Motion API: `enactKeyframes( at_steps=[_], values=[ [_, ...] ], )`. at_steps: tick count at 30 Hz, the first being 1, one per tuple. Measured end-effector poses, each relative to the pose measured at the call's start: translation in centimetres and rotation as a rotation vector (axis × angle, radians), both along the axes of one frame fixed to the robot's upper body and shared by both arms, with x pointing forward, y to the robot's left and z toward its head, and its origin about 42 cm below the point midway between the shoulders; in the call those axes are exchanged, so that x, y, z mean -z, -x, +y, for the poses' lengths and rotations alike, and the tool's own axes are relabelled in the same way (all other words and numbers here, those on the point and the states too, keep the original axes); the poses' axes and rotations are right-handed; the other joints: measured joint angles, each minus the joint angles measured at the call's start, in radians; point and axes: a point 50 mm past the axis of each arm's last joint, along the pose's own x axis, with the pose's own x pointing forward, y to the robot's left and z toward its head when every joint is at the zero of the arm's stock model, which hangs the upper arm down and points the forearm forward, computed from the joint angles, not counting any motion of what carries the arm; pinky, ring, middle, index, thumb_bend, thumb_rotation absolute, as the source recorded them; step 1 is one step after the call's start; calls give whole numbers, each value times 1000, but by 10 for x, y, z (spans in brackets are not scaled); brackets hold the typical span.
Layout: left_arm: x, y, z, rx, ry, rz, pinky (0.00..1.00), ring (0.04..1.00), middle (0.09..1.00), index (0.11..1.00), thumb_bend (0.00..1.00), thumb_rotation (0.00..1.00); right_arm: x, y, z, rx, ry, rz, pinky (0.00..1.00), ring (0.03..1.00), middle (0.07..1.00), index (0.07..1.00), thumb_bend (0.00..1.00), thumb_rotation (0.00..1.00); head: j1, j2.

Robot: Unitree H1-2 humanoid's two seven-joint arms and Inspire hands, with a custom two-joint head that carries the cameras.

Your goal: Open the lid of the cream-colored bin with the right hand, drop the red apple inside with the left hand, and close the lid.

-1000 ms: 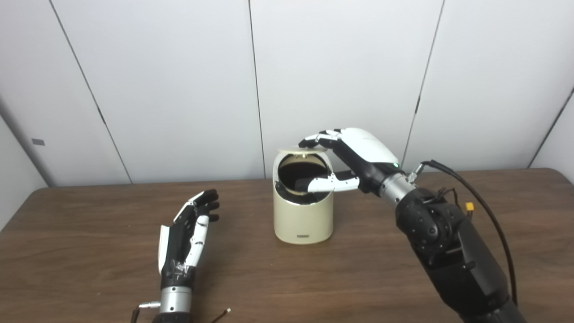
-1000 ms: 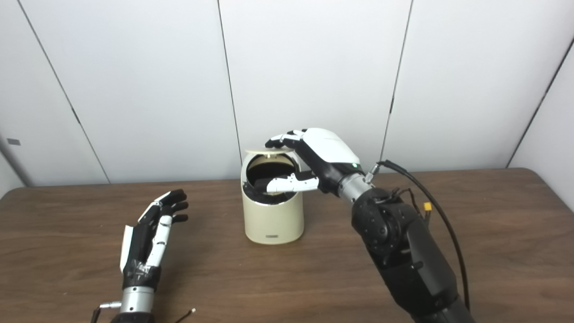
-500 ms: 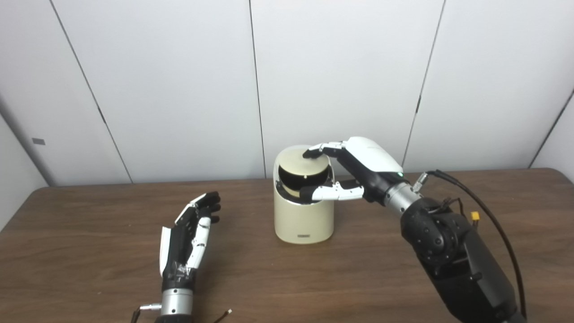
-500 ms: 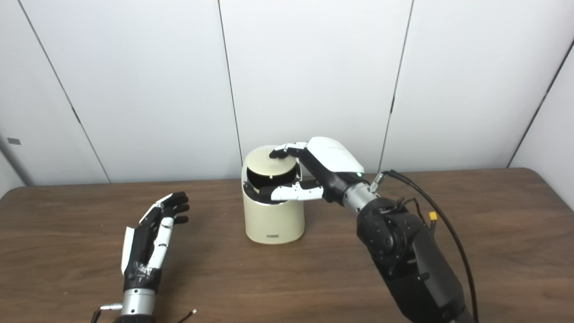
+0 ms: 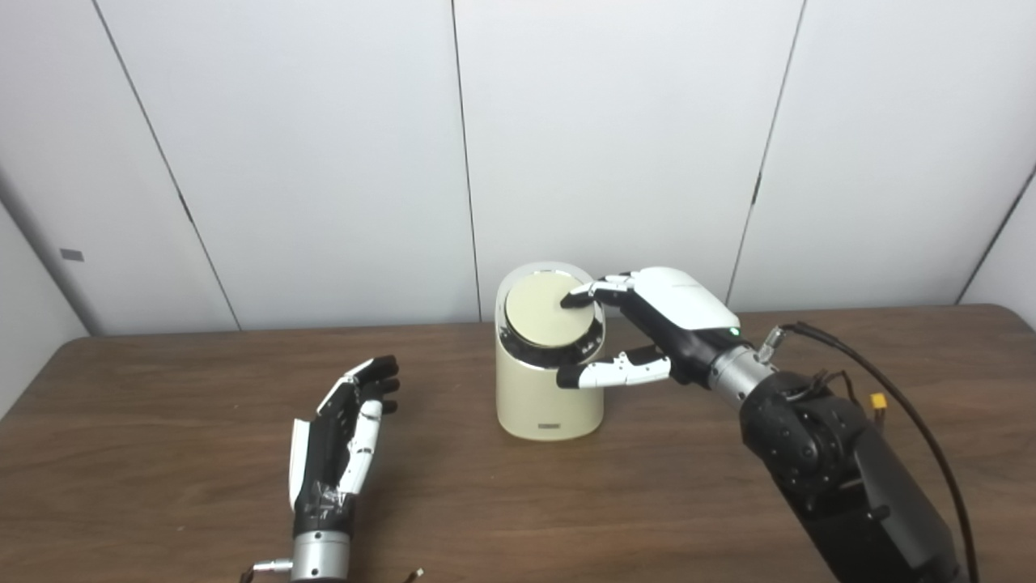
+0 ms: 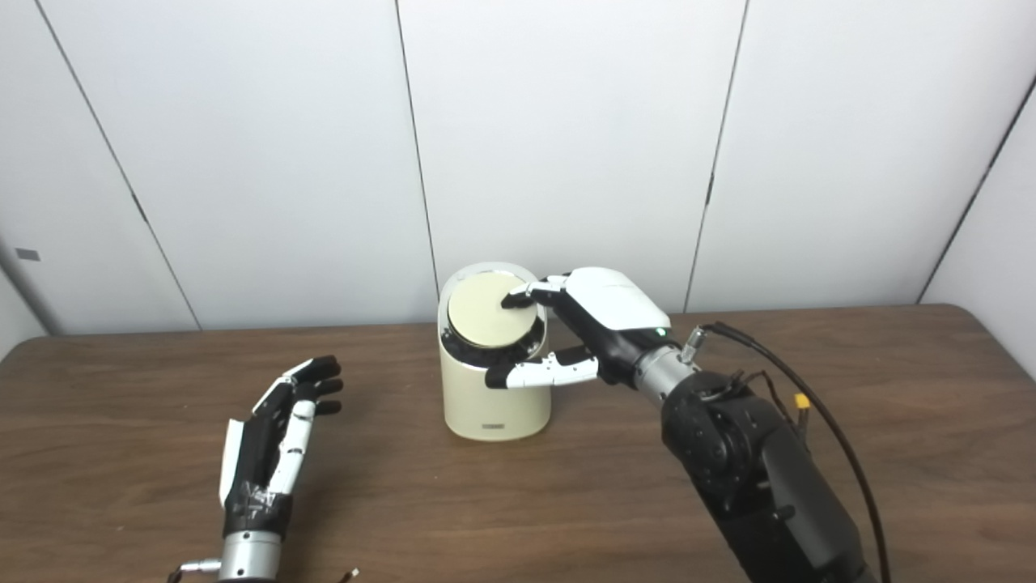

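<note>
The cream-colored bin (image 5: 549, 397) stands at the middle of the brown table (image 5: 162, 478). Its round lid (image 5: 541, 308) lies down flat in the dark rim, closing the mouth. My right hand (image 5: 655, 324) reaches in from the right with its fingertips (image 5: 573, 300) pressing on the lid's right edge and the thumb stretched across the bin's front below the rim; it grips nothing. My left hand (image 5: 344, 437) hovers part open, palm facing sideways, left of the bin and holds nothing. No red apple shows anywhere.
A black cable with a yellow connector (image 5: 876, 400) runs along my right forearm. Small wire ends (image 5: 413, 573) lie at the table's front edge near my left wrist. White wall panels (image 5: 324, 162) stand behind the table.
The lid has swung down from upright to shut over the bin's mouth, pushed by my right hand, which lowered with it. My left hand stayed part open and shifted only slightly.
</note>
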Motion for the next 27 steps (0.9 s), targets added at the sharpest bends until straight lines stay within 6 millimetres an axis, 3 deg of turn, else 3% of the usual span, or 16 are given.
enactKeyframes(
  at_steps=[15, 27],
  values=[
    [2, 7, -10, -34, 2, 41, 646, 727, 751, 749, 290, 673, 11, 8, 14, 5, 315, -98, 1000, 969, 924, 850, 839, 683, 9, -20],
    [2, 7, -9, -42, 4, 51, 653, 724, 746, 744, 302, 686, 31, 15, 19, 45, 484, -344, 1000, 996, 952, 831, 771, 576, -8, -31]
  ],
)
